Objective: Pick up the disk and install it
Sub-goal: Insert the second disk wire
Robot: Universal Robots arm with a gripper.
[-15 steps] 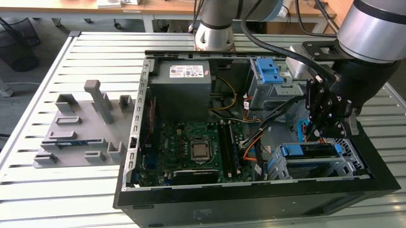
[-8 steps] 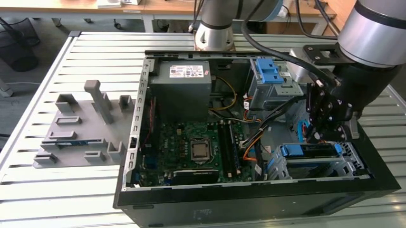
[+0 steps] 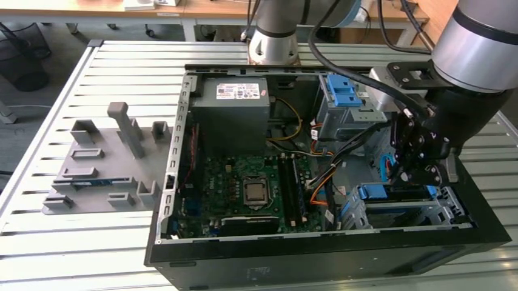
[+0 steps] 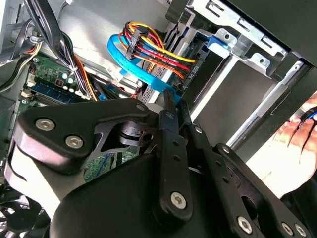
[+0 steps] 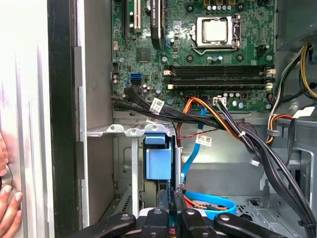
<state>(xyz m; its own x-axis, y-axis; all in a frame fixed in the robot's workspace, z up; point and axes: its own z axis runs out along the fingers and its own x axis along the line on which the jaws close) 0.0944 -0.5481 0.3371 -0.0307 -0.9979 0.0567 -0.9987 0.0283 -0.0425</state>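
I hang over the open computer case [image 3: 324, 254], a black sheet-metal box lying on a bench [image 3: 48, 254] of pale ribbed slats. My fingers [image 4: 168, 106] are thin black bars bolted with shiny screws, and in the second wrist view they sit nearly closed with something thin between them, their tips just beside a bundle of wires [image 4: 158, 54] in red, yellow and orange and a flat glossy blue cable [image 4: 124, 62].

The disk [image 3: 396, 195] sits in the drive bay at the case's front corner, in the folded grey steel cage just under my gripper [image 3: 417, 173]. From the exterior view I see its blue plastic carrier as a squarish block with a dark body beside it; in the first wrist view the same blue frame [image 5: 158, 161] stands upright in its slot, smooth and matte.

Deeper in the case lies the green motherboard [image 3: 251, 194], studded with small parts around a square metal socket, and beyond it the plain grey power supply [image 3: 235, 115]. Beside the case rests a grey moulded holder [image 3: 101, 173] with upright posts. A hand [image 5: 6, 208] is near the case's outer wall.
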